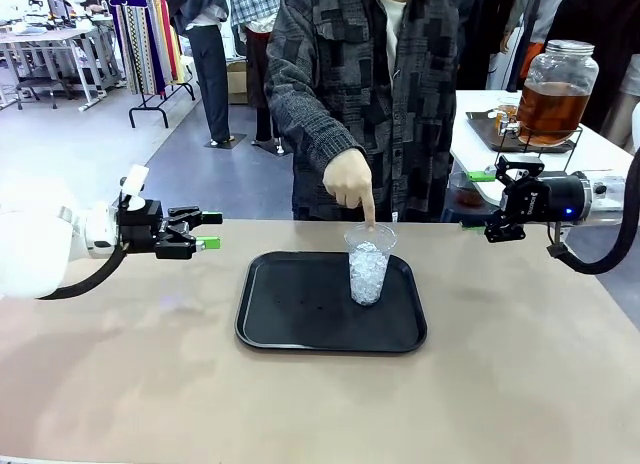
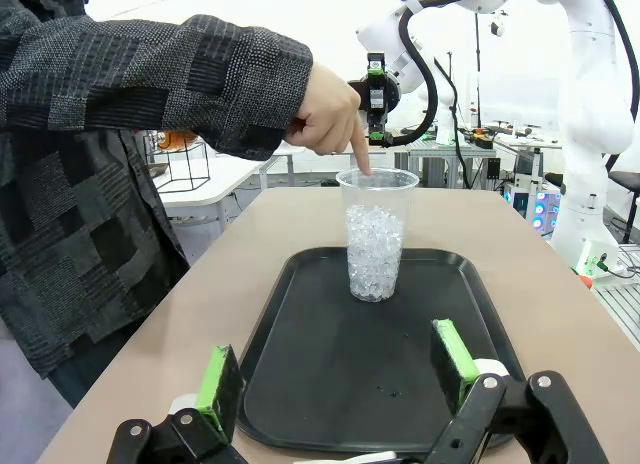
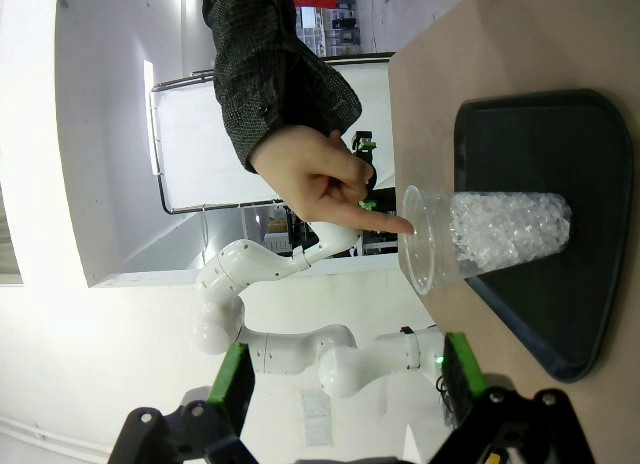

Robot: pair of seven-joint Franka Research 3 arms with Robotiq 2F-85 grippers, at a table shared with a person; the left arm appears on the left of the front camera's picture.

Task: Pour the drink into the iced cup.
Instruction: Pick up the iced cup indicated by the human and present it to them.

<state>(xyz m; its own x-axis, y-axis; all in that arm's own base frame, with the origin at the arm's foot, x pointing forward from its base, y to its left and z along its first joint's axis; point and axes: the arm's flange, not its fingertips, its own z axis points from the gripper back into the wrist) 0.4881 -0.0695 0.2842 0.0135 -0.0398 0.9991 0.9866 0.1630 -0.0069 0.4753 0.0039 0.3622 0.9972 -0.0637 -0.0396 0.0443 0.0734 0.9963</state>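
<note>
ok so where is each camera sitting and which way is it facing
Front view: fixed between the arms, facing across the table at the person; left gripper and right gripper, both open, flank the tray.
Left wrist view: on the left arm, looking along its green-padded fingers over the tray to the iced cup; the right arm stands beyond.
Right wrist view: on the right arm, rolled sideways, own fingers at the bottom, cup appearing sideways; the left arm beyond.
Shared: all show the person's hand pointing at the cup's rim.
</note>
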